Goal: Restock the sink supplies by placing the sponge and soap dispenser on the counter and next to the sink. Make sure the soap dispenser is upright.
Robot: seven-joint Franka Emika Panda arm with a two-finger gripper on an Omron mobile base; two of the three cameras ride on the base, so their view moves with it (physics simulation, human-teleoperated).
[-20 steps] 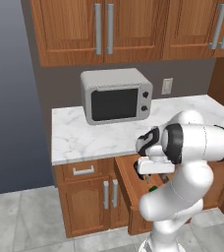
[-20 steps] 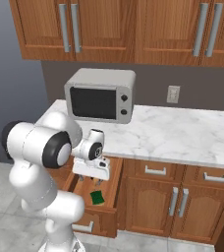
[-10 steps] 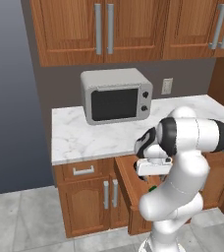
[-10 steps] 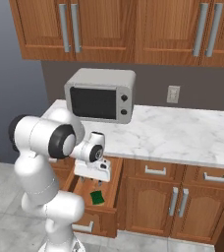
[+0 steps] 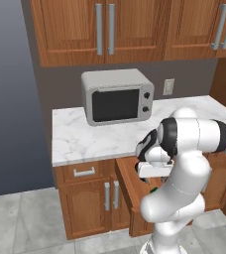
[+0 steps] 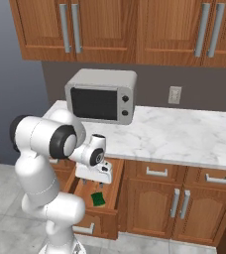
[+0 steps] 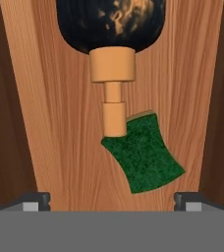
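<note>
An open wooden drawer (image 6: 116, 186) under the counter (image 6: 184, 134) holds both items. The soap dispenser (image 7: 109, 29), black with a tan pump (image 7: 113, 98), lies on its side on the drawer floor. The pump's tip rests against the green sponge (image 7: 143, 153), which lies flat; the sponge (image 6: 98, 199) also shows in the right base view, and a green sliver of the sponge (image 5: 153, 189) in the left base view. My gripper (image 7: 112, 202) hangs open above the sponge, pointing down into the drawer, touching nothing. The sink is out of view.
A grey microwave (image 5: 117, 95) stands at the back of the counter (image 5: 80, 141), with wooden wall cabinets (image 5: 110, 27) above it. The drawer's side walls (image 7: 6, 108) close in on both sides of the hand. Base cabinet doors (image 6: 177, 211) stand to the right.
The arm's upper links have swung slightly to the left and the hand has sunk a little over the drawer. The jaws stay open; sponge and dispenser have not moved.
</note>
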